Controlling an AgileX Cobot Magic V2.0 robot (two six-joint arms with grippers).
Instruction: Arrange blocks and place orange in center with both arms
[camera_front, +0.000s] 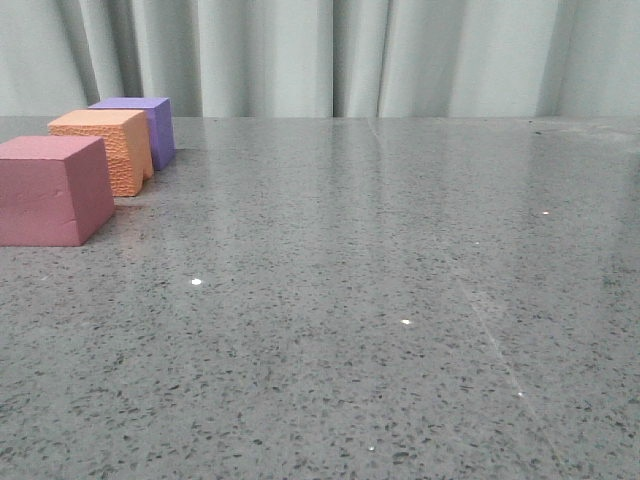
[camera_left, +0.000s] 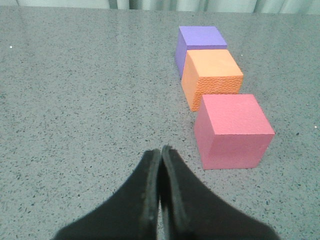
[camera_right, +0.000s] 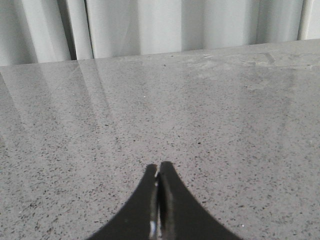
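Already the three cubes line up at the front view's left: pink cube (camera_front: 52, 190), orange cube (camera_front: 103, 147), purple cube (camera_front: 138, 126). Left gripper (camera_left: 160, 152), empty and closed, is nearer; right gripper (camera_right: 158, 172) is closed too.

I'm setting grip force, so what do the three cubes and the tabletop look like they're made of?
Orange cube: likely foam, matte, with a pebbled side face. Pink cube: likely foam too, matte and finely grained, with soft edges. Purple cube: matte and smooth, probably the same foam, less certain. Tabletop: speckled grey, stone-like or terrazzo, polished, since it reflects the curtain.
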